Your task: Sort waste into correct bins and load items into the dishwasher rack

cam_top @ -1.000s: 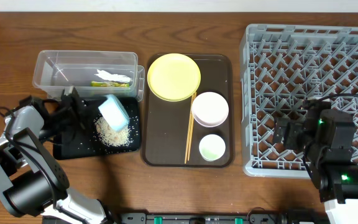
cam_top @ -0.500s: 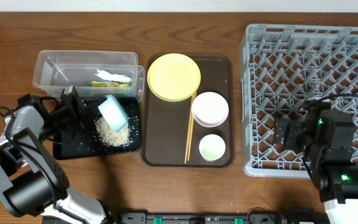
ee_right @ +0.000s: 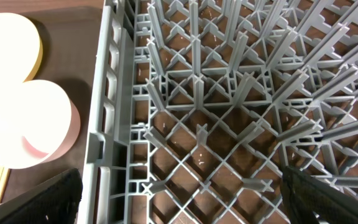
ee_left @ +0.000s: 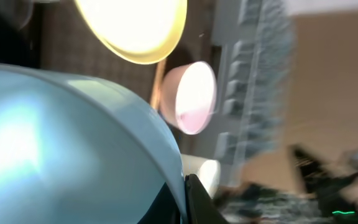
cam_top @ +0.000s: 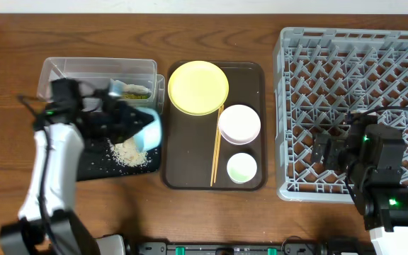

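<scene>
**Left arm holding the blue bowl at the black tray; right arm idle over the rack**

The left gripper [cam_top: 134,126] is closed on the rim of the light blue bowl [cam_top: 150,133]. The bowl is tipped well off level. In the left wrist view its smooth, pale blue outer wall [ee_left: 61,137] fills the lower left of the frame, with one dark finger [ee_left: 196,200] against its edge. The bowl is held over the right end of the black tray [cam_top: 91,166], just beside the heap of white rice [cam_top: 127,152]. The heap lies in the tray with stray grains scattered around it. Whether the bowl touches the tray cannot be told.

Behind the tray is the clear tub [cam_top: 98,65]. It holds the yellow-green wrapper [cam_top: 139,92] and a white scrap [cam_top: 117,86], which is partly hidden by the arm.

To the right is the brown serving tray [cam_top: 190,163]. It carries the yellow plate [cam_top: 198,86] at its far end, then the pinkish-white bowl [cam_top: 239,124] and the pale green cup [cam_top: 241,168]. The chopsticks [cam_top: 217,149] lie lengthwise beside the bowl and cup.

Farthest from the bowl is the grey dishwasher rack [cam_top: 353,85], with bare pegs. The right gripper [cam_top: 326,152] hangs over its near left part with its fingers spread wide and nothing between them.
</scene>
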`<state>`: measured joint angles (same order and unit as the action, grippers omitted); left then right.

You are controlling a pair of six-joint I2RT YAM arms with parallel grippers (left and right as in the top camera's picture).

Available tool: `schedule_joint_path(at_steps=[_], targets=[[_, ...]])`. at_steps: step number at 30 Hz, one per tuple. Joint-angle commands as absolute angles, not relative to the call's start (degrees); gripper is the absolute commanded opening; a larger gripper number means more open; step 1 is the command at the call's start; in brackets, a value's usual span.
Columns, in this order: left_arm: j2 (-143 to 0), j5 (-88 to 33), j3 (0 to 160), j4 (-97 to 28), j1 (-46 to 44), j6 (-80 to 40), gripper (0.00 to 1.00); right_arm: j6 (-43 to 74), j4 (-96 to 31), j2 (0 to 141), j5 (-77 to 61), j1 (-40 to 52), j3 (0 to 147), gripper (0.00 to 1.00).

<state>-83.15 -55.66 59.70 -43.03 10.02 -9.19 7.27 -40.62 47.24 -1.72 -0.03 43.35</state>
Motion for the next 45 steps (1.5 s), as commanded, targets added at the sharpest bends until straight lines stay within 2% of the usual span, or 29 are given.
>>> schedule_joint_path(at_steps=[1, 7, 12, 17, 23, 25, 27, 32, 38, 45], targets=[[-80.31, -37.54, 60.34, -40.47, 1.06, -8.23, 0.06, 8.10, -40.49, 47.27, -1.93, 0.78, 44.40, 0.99], [-82.63, -22.46, 60.34, -35.07, -14.94, -9.52, 0.06, 8.10, -40.49, 47.27, -1.93, 0.78, 44.40, 0.99], [-87.57, -14.22, 60.34, -31.57, -23.79, -10.17, 0.07, 8.10, -40.51, 47.27, -1.93, 0.78, 44.40, 0.99], [-93.01, -10.85, 60.34, -29.85, -28.10, -10.17, 0.07, 8.10, -40.51, 47.27, -1.93, 0.78, 44.40, 0.99], [-96.99, -10.85, 60.34, -28.53, -29.08, -10.15, 0.08, 8.10, -40.53, 47.27, -1.93, 0.78, 44.40, 0.99], [-96.97, -10.85, 60.34, -28.12, -29.08, -10.13, 0.16, 8.10, -40.53, 47.27, -1.96, 0.78, 44.40, 0.99], [-96.62, -10.85, 60.45, -27.99, -29.06, -10.11, 0.30, 8.10, -40.51, 47.27, -1.93, 0.78, 44.40, 0.99], [-94.17, -10.85, 62.81, -30.46, -29.06, -9.61, 0.42, 8.10, -40.53, 47.27, -1.93, 0.78, 44.40, 0.99], [-86.70, -11.53, 64.71, -34.98, -30.70, -9.69, 0.44, 8.10, -40.51, 47.27, -1.93, 0.78, 44.40, 0.99], [-85.10, -11.51, 64.14, -38.17, -37.41, -11.31, 0.45, 8.10, -40.53, 47.27, -1.96, 0.78, 44.40, 0.99]])
